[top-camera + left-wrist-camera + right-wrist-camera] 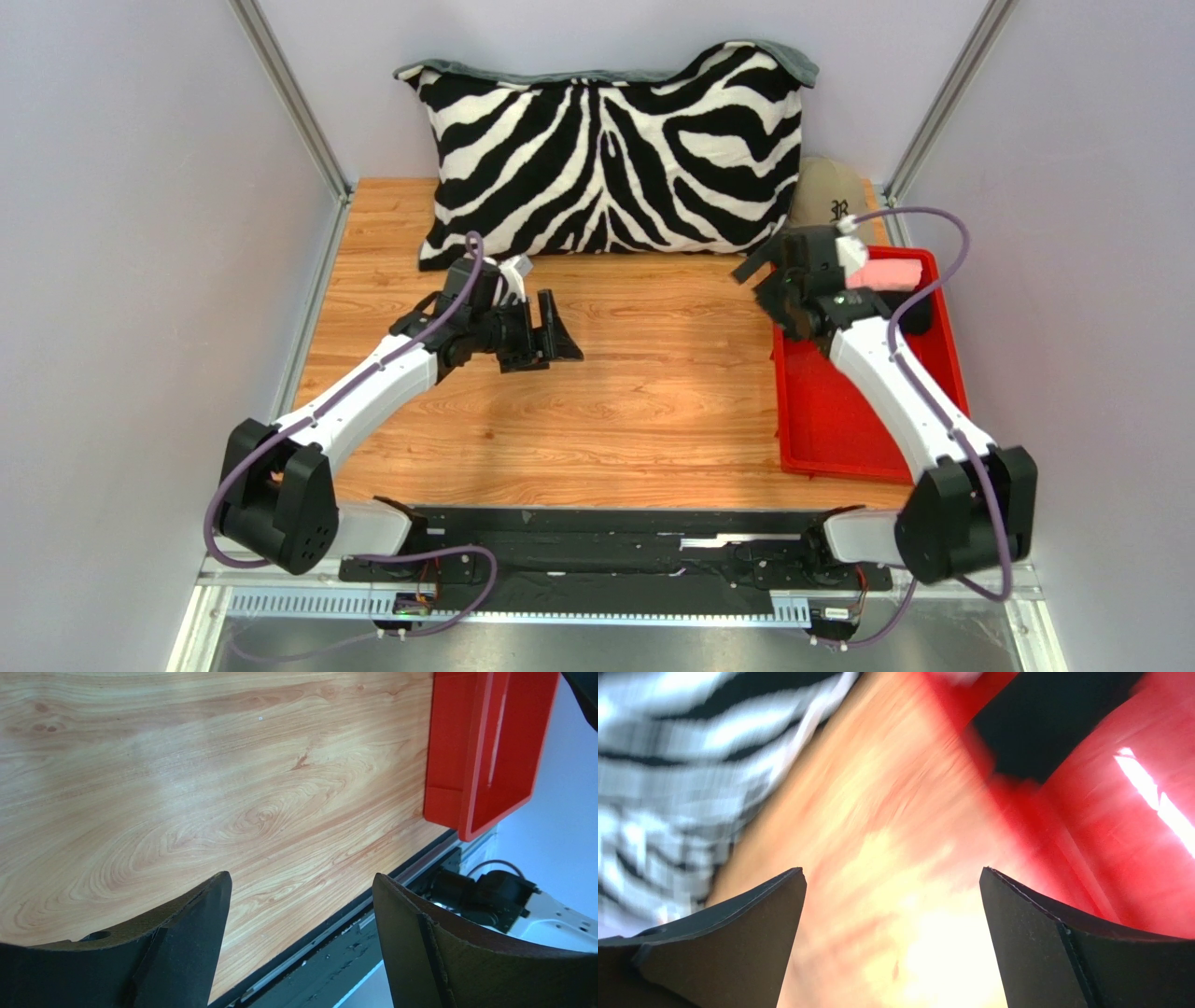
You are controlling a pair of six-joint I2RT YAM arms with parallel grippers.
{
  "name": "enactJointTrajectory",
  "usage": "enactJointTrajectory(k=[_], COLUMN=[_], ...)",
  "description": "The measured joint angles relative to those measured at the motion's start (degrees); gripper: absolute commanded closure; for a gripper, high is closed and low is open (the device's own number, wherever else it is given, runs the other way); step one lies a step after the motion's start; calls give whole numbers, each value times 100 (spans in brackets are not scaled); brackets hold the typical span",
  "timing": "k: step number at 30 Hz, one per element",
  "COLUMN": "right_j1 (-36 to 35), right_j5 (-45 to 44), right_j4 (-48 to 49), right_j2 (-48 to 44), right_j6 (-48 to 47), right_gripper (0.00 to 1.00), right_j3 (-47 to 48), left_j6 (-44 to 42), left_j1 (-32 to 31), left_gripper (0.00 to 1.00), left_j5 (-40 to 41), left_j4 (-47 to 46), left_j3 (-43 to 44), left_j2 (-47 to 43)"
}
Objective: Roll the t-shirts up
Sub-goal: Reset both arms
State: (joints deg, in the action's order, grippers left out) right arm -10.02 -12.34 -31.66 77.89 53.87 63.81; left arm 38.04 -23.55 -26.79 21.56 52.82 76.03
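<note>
Left gripper (557,331), jaws apart and empty, above mid-table (659,413). Right gripper (769,284), likewise spread, at far-left corner of tray (842,437); pink shirt (887,272) inside.

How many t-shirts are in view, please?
2. Pink t-shirt at the red tray's far end; black t-shirt beside it, partly behind the right arm. Others may be hidden.

Pink t-shirt (892,270), red tray (842,413), zebra-striped pillow (610,147)
</note>
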Motion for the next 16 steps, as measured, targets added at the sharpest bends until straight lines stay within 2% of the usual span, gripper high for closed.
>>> enactJointTrajectory(k=[5,8,11,16], right_j1=[-1687,-2350,-2640,-2669], right_j5=[44,96,166,195], right_j4=[-118,-190,-240,-302], right_j2=[-780,-940,-1075,-1298], right_j6=[-223,-302,-372,-575], right_gripper=[0,0,0,0], right_j3=[-496,-772,-1038,-1237], left_j6=[-4,2,0,-4], left_j1=[-463,-651,-708,-710], left_gripper=[17,18,17,13], left_j5=[590,984,1300,1676], left_j4=[96,181,240,389], left_j3=[50,33,-61,-289], left_j2=[-46,-168,-396,-754])
